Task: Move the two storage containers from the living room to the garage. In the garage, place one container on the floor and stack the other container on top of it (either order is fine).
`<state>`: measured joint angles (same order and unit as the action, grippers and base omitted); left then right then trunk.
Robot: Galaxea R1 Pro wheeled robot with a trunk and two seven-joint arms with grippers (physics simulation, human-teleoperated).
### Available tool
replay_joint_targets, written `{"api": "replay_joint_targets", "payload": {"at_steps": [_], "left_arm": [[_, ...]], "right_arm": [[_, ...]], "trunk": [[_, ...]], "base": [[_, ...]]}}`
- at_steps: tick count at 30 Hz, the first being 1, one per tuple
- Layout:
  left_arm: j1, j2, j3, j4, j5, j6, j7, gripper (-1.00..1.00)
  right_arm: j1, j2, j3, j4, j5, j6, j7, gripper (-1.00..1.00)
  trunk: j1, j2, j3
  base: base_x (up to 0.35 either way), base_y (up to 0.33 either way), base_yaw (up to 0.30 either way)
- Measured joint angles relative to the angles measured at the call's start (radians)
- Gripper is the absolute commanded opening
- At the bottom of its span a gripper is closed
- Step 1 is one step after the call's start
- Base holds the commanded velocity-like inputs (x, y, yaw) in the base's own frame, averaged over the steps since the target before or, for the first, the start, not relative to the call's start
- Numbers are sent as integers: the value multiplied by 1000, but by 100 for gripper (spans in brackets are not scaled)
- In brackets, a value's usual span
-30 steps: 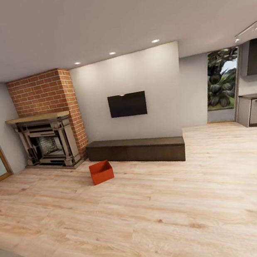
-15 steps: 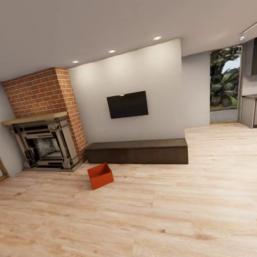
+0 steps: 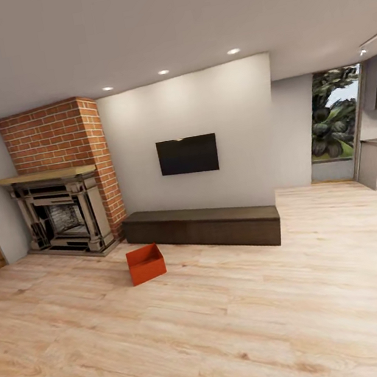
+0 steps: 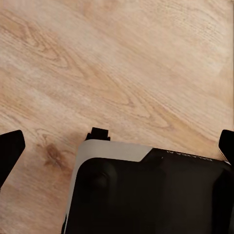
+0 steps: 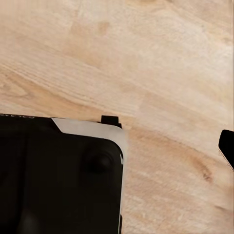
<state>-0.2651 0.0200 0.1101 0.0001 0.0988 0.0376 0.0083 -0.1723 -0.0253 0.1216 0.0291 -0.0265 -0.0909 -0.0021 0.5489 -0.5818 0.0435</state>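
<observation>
One container on wood floor, left of center; left tool spread wide, right tool unclear.

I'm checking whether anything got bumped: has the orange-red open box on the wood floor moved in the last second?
No. The orange-red open box keeps its place before the long dark low bench; both shifted together because the camera moved.
</observation>
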Motion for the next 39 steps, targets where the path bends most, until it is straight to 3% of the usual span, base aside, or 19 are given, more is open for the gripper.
{"api": "replay_joint_targets", "payload": {"at_steps": [8, 32, 39], "left_arm": [[0, 0, 0, 0, 0, 0, 0, 100], [0, -1, 0, 0, 0, 0, 0, 100], [0, -2, 0, 0, 1, -1, 0, 100]], "right_arm": [[0, -1, 0, 0, 1, -4, 0, 100], [0, -1, -2, 0, 0, -5, -1, 100], [0, -2, -2, 0, 0, -5, -1, 100]], "trunk": [[0, 0, 0], [0, 0, 0], [0, 0, 0]], "base": [[324, 0, 54], [324, 0, 265], [324, 0, 68]]}}
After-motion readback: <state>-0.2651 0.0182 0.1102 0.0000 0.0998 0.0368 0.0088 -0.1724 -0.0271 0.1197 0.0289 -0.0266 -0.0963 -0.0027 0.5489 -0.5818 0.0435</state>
